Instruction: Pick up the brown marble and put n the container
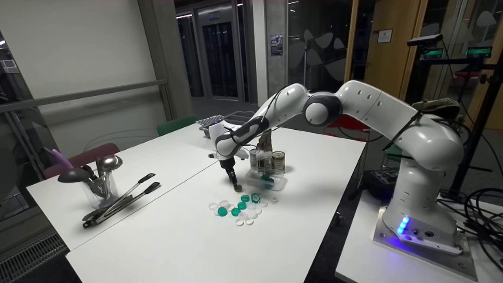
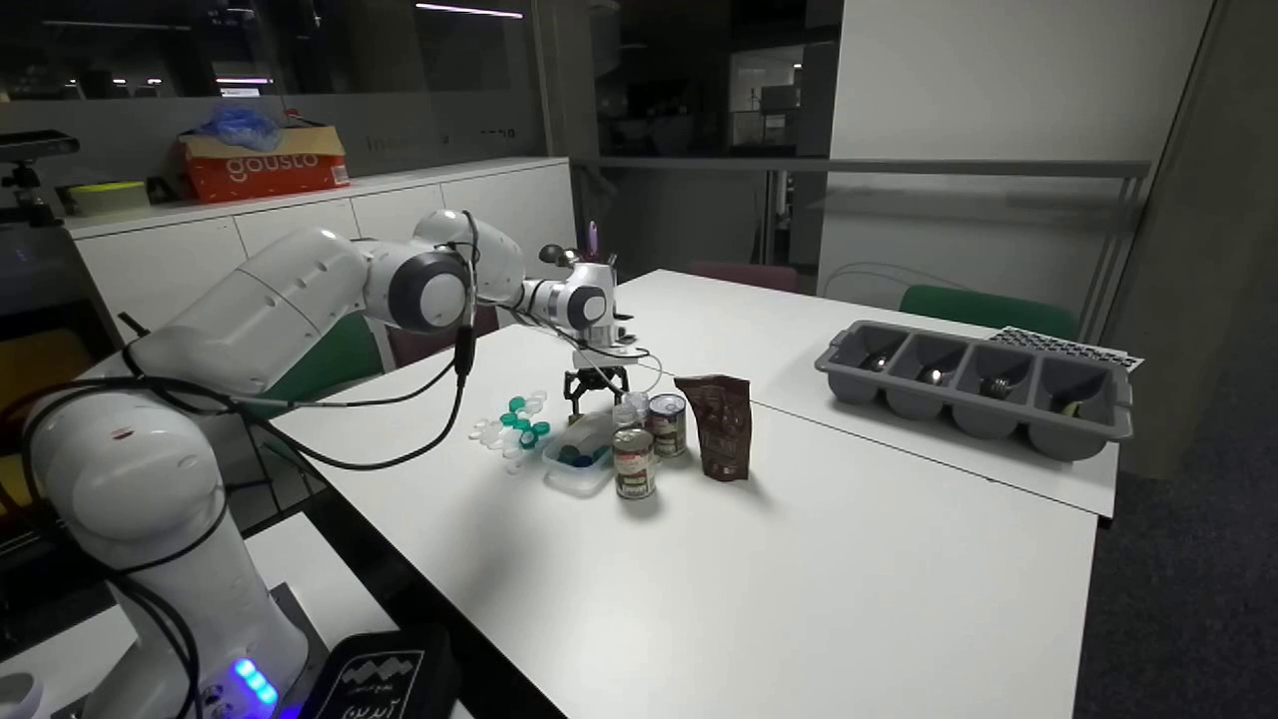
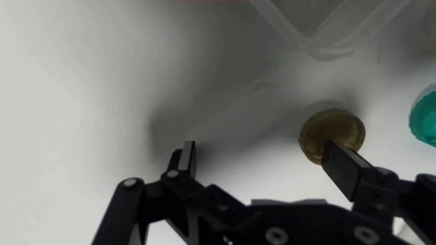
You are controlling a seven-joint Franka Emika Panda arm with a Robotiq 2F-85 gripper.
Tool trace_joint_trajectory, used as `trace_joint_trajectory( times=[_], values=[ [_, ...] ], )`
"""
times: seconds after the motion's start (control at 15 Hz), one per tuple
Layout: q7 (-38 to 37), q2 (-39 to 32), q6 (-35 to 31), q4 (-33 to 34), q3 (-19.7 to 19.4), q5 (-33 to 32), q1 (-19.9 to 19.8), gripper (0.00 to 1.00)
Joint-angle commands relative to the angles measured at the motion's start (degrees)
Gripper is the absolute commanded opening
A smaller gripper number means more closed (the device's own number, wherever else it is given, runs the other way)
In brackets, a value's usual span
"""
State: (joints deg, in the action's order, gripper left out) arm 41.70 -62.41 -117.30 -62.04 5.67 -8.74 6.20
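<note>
Wrist view: pincer (image 3: pixel 259 144) spread, fingertip (image 3: pixel 336 156) overlapping ridged brown cap (image 3: pixel 327 126); in both exterior views, translucent container (image 2: pixel 579 485) holds dark caps (image 2: pixel 583 460).

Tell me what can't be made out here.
Wrist view: part of the brown cap, hidden by a gripper finger.
Most of the clear tub, beyond the wrist view's top edge.
Part of the green cap, beyond that view's right edge.
Label print on the nearer can, too small in an exterior view.

In an exterior view, cans (image 1: pixel 278 162) stand behind the tub (image 1: pixel 254 182), caps (image 1: pixel 242 205) before it, a lone cap (image 1: pixel 238 188) to its left.
</note>
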Motion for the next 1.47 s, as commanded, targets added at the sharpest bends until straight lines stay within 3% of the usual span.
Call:
trace_joint_trajectory(
  times=[0.0,1.4],
  values=[
    [-3.73,1.81,-1.08,-1.78,-0.9,-1.62,0.64,1.0],
    [-4.34,2.7,-0.62,-3.45,-0.32,-1.83,0.02,1.0]
  ],
)
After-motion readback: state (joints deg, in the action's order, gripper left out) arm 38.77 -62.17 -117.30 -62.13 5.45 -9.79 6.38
